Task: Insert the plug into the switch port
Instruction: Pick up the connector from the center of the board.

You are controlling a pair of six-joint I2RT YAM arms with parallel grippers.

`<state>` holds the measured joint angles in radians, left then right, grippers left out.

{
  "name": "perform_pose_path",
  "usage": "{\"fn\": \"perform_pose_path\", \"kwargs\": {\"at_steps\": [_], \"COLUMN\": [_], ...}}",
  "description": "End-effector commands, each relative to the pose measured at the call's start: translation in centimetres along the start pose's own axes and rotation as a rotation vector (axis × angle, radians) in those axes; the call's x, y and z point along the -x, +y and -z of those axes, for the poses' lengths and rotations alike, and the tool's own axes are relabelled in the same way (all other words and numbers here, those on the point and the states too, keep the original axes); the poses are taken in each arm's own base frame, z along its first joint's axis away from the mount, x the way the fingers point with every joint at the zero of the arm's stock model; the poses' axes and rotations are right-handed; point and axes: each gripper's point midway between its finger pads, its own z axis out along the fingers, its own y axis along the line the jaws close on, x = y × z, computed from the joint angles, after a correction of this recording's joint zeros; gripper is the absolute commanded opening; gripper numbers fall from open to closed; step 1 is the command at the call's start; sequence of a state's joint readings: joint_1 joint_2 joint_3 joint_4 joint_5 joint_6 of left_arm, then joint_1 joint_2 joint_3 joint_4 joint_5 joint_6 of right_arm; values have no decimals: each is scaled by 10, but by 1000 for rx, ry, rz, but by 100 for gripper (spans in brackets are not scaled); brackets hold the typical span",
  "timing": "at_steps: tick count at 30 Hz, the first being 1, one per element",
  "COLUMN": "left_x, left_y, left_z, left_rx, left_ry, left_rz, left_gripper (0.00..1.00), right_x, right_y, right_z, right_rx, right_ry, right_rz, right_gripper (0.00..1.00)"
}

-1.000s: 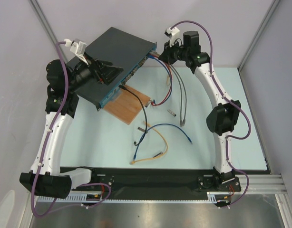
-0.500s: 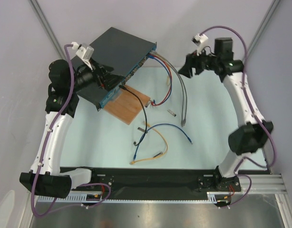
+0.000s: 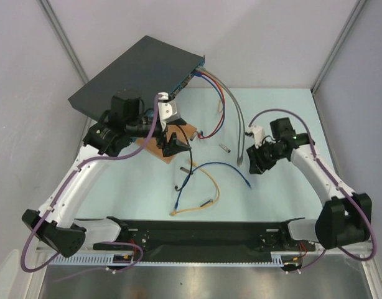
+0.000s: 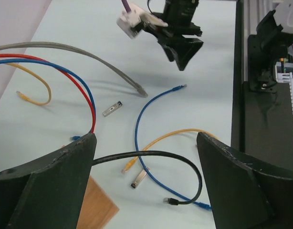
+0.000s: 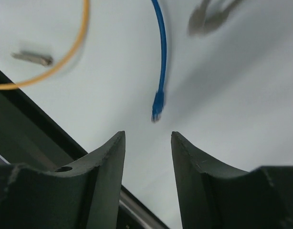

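Well, your switch (image 3: 138, 65) sat askew at the far left of the table, and both arms had come away from it within the last second. Your left gripper (image 3: 172, 144), which had been on the switch's top, hung over the board (image 3: 186, 132) with jaws spread wide and nothing between them. A black cable (image 4: 151, 155) and several others lay on the mat beneath. Your right gripper (image 5: 147, 136) had swung from the port end down to the mat. Its jaws stood partly apart, holding nothing, with the blue plug (image 5: 157, 112) lying just ahead of the gap.

I read that as you lining up a pick — the plug was loose on the mat, well apart from the switch, so the insertion itself was not yet begun.

As for the ports, a red cable (image 4: 94, 117) and a grey cable (image 4: 89, 58) ran out from the right end of the blue face, but which ports were filled was too small to tell.
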<state>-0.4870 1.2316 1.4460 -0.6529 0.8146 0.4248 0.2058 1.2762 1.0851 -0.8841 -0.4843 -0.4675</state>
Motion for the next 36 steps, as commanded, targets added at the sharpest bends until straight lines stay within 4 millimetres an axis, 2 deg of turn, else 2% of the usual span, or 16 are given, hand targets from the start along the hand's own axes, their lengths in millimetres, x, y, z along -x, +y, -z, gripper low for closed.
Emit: {"fn": "perform_pose_path", "kwargs": {"at_steps": [1,4,10,19,20,22,24,25,27,28,30,31,32,33,34,36], "left_x": [-7,-12,-24,-30,-30,-32,-30,-27,-25,-14,-12,5,9,14,33,52], "left_y": [8,8,4,7,5,7,5,3,1,-1,-2,0,-1,2,6,6], "left_z": [-5,-12,-19,-15,-13,-11,-8,-6,-6,-4,-8,-5,-8,-12,-12,-16], "left_rx": [-4,-16,-14,42,43,58,58,50,30,16,-19,-15,-26,-31,-23,-39], "left_ry": [31,36,53,75,77,88,90,84,85,65,78,58,58,52,14,-32], "left_rz": [-96,-68,3,38,40,40,21,12,-9,-33,-62,-103,-127,-131,-147,-140], "left_gripper": [91,91,91,93,93,93,93,93,92,90,88,86,86,84,81,81], "right_x": [-28,-44,-33,-40,-40,-46,-41,-36,-20,-8,20,34,40,59,70,85], "right_y": [-23,-26,-26,-21,-23,-24,-26,-25,-19,-20,-9,-7,-2,-2,2,5], "right_z": [-21,-45,-74,-129,-132,-136,-132,-128,-115,-104,-80,-64,-53,-40,-26,-7], "right_rx": [-99,-77,-20,-5,-11,2,19,26,73,90,171,179,200,184,169,149], "right_ry": [84,147,136,231,240,269,260,247,214,180,114,65,48,1,-30,-64], "right_rz": [-45,-67,-77,-84,-87,-106,-130,-126,-130,-132,-100,-73,-30,17,59,137], "right_gripper": [48,46,45,46,44,31,21,11,1,0,0,0,0,0,0,0]}}
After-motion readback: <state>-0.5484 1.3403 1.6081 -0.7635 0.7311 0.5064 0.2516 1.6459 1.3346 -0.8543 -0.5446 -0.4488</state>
